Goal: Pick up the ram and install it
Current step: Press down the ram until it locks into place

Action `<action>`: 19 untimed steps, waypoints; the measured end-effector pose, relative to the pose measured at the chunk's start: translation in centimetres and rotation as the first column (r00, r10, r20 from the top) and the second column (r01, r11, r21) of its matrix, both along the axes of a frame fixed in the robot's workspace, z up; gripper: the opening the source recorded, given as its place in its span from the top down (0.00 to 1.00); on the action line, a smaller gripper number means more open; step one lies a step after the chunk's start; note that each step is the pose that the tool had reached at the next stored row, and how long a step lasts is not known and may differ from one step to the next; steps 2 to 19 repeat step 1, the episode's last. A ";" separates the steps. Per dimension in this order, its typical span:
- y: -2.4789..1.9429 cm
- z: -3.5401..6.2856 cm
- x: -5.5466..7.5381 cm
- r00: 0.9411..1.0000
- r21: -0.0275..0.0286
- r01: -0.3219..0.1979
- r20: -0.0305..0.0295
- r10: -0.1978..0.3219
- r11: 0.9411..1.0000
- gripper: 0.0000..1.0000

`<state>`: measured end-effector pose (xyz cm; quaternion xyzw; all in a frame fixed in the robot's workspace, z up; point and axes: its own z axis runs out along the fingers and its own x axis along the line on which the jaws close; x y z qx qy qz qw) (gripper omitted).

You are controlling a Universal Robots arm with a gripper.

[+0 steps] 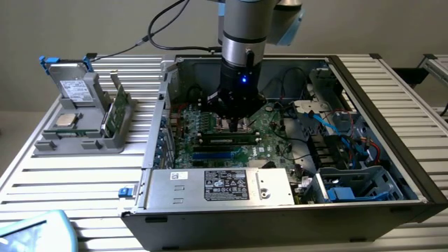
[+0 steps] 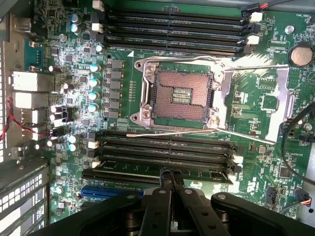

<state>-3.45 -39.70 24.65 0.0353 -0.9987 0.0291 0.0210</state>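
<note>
RAM seated in motherboard slot.
I see the gripper (image 2: 172, 179) pressed together, fingertips just above the ram (image 2: 162, 170) top edge.

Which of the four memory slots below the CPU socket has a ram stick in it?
The one nearest the gripper: it holds the green ram, while the three slots toward the socket are bare black.

Dim, soft overall; glare on socket bracket (image 2: 222, 86).

The claw (image 1: 236, 125) hangs just above the ram (image 1: 228, 139) seated in the motherboard (image 1: 273, 137)
</note>
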 end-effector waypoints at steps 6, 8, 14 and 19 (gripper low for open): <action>0.00 0.00 0.0 1.000 0.000 0.000 0.000 0.000 1.000 0.89; 0.00 0.00 0.0 1.000 0.000 0.000 0.000 0.000 1.000 0.89; 0.00 0.00 0.0 1.000 0.000 0.000 0.000 0.000 1.000 0.89; 0.00 0.00 0.0 1.000 0.000 0.000 0.000 0.000 1.000 0.89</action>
